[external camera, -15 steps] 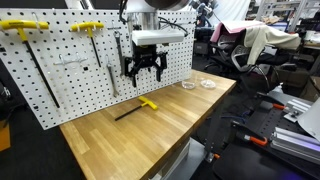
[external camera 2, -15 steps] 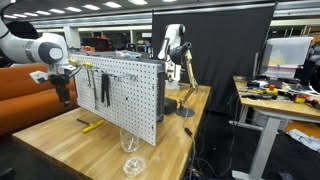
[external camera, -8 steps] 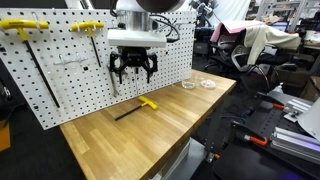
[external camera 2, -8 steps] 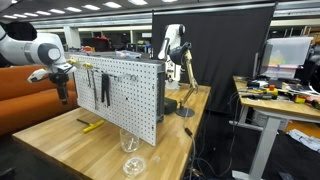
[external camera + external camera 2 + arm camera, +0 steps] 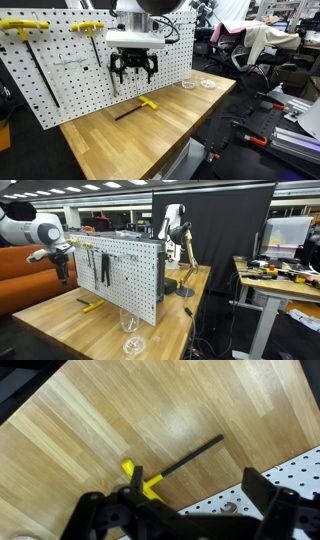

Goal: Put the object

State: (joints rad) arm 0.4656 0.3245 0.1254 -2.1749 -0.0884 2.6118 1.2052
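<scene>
A T-handle hex key with a yellow handle and a long black shaft (image 5: pixel 137 107) lies flat on the wooden table (image 5: pixel 180 125) in front of the white pegboard (image 5: pixel 70 75). It also shows in the wrist view (image 5: pixel 165 472) and in an exterior view (image 5: pixel 91 306). My gripper (image 5: pixel 133 73) hangs above the table close to the pegboard, open and empty, well above the key. In the wrist view the fingers frame the picture with nothing between them (image 5: pixel 190 510).
Two more yellow-handled T keys (image 5: pixel 22 30) (image 5: pixel 90 29) hang on the pegboard, with dark tools (image 5: pixel 103 265) on its face. A clear glass dish sits at the table's far right. A clear glass (image 5: pixel 128 323) stands near the table edge.
One second ago the gripper was further right along the pegboard; it has moved left. Since half a second ago nothing has visibly changed.
</scene>
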